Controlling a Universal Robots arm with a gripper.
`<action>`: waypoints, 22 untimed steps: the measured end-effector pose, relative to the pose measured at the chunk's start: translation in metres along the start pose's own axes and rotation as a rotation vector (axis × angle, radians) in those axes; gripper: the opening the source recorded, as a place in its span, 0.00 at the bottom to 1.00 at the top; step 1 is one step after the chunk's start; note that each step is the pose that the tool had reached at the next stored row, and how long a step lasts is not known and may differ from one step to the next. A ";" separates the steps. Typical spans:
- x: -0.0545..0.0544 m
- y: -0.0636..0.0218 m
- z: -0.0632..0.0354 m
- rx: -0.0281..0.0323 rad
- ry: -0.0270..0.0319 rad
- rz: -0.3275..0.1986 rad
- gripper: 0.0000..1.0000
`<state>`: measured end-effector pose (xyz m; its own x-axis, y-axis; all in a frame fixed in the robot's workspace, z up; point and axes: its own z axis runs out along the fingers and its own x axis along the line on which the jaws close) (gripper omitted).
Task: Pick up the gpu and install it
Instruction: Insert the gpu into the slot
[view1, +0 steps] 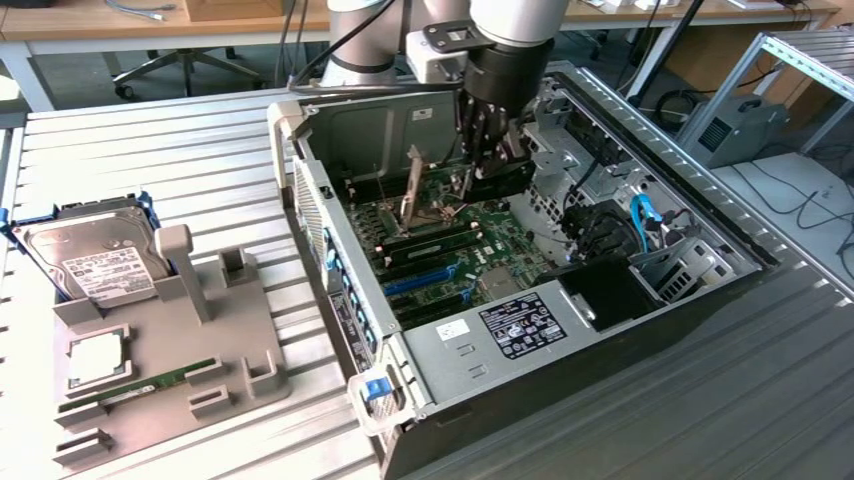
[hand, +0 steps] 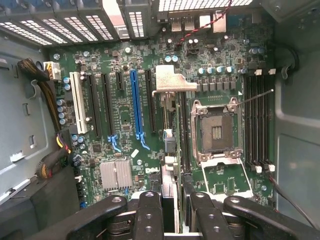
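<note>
My gripper (view1: 489, 168) reaches down into the open computer case (view1: 694, 300), shut on the gpu (view1: 501, 180), a black card held upright over the motherboard (view1: 454, 250). In the wrist view the gpu (hand: 170, 150) appears edge-on between my black fingers (hand: 150, 215), with its silver bracket (hand: 174, 80) at the far end. It hangs above the board between the black expansion slot (hand: 150, 100) and the CPU socket (hand: 216, 131), with the blue slot (hand: 136, 105) a little further off. I cannot tell whether its edge touches a slot.
A grey fixture tray (view1: 160, 350) on the exterior view's left holds a silver hard drive (view1: 94, 262) and a slim green RAM stick (view1: 147, 385). Cables (view1: 641, 225) and drive cages crowd the case's right side. A cable bundle (hand: 50, 95) lies beside the slots.
</note>
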<state>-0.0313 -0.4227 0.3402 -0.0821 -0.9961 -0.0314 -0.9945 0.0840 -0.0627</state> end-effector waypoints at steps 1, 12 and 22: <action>0.000 0.0005 -0.0001 0.0000 0.0001 0.000 0.27; 0.008 0.0019 -0.0003 -0.0001 0.0002 0.000 0.27; 0.010 0.0017 -0.0002 -0.0001 0.0003 0.000 0.27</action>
<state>-0.0338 -0.4326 0.3399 -0.0821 -0.9961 -0.0312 -0.9945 0.0840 -0.0626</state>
